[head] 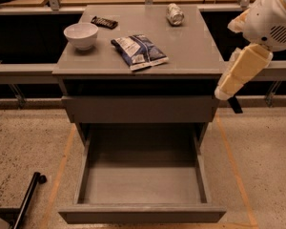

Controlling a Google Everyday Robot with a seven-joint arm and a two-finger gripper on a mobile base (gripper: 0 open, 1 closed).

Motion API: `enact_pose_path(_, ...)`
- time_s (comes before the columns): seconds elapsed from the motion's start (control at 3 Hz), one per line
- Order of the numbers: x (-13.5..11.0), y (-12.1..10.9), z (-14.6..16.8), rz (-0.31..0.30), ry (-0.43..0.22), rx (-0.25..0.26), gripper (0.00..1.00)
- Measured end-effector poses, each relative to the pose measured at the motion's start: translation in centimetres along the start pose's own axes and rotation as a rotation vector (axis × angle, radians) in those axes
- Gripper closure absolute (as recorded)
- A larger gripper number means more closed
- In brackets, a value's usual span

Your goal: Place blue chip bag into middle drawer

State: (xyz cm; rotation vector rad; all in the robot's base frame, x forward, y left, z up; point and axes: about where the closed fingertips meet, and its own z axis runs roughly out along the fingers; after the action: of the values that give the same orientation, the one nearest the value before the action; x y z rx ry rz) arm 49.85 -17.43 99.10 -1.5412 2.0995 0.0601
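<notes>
A: Where's the blue chip bag [139, 51]?
B: Flat on the cabinet top [195, 51], front-centre. Bowl [81, 35] at abt its 9 o'clock, black bar [105, 22] at 11, can [174, 14] at 1. All lie apart from it, so a grab from above looks unobstructed, imo.
A: Drawer?
B: Middle drawer [142, 214] is pulled right out at the bottom, bare floor showing. Prob so the bag can go straight down in. Upper drawer front [140, 109] is closed.
A: & the claw?
B: Claw [227, 85] hangs off the cabinet's right side, just past the top's edge, well above it. It's fully open. Nothing seen in it, def not the bag.
A: Bag vs claw?
B: Bag's at the claw's 10 o'clock as the camera sees it, well apart, w/ the top's right front corner between them. Drawer's at its 7. My guess: arm's off to the side, pick not yet begun.
</notes>
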Motion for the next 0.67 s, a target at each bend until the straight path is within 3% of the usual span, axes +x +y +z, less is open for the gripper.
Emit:
enact_pose_path(0.33,0.3,0.1,0.5,0.038,0.001,-0.011,0.0)
enact_pose_path(0.67,-0.8,-0.2,3.6,0.075,-0.077,-0.039,0.0)
